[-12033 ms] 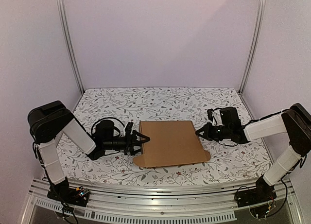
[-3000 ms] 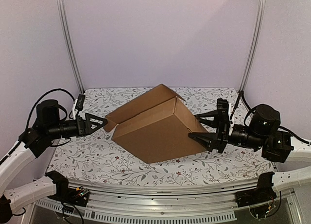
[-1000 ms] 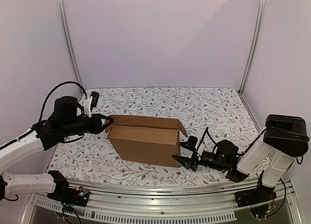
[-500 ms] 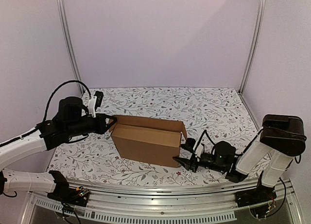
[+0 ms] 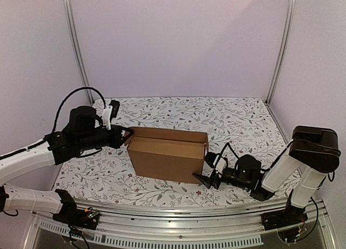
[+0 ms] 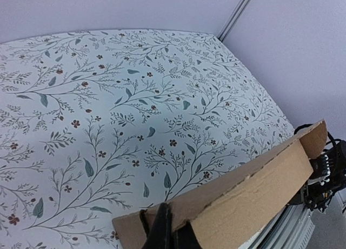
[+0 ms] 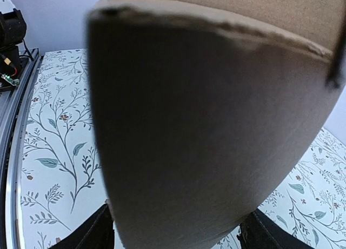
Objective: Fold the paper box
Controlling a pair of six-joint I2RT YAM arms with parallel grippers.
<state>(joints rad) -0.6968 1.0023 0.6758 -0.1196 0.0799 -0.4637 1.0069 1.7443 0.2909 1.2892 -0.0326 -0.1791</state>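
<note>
Clamping the paper box (image 5: 167,160) at its 9 o'clock edge, left claw (image 5: 127,136) probably steadies it while the released right claw (image 5: 205,176) straddles its 3 o'clock end.

I see a plain brown box (image 5: 167,158), unprinted. Tabletop (image 5: 238,119) is white with grey-green leafy sprigs and small dark-red flowers. Left pincer (image 5: 125,136) and right pincer (image 5: 208,174) are both black. Arms (image 5: 24,161) white with black joints. Walls (image 5: 178,44) pale lilac.
</note>
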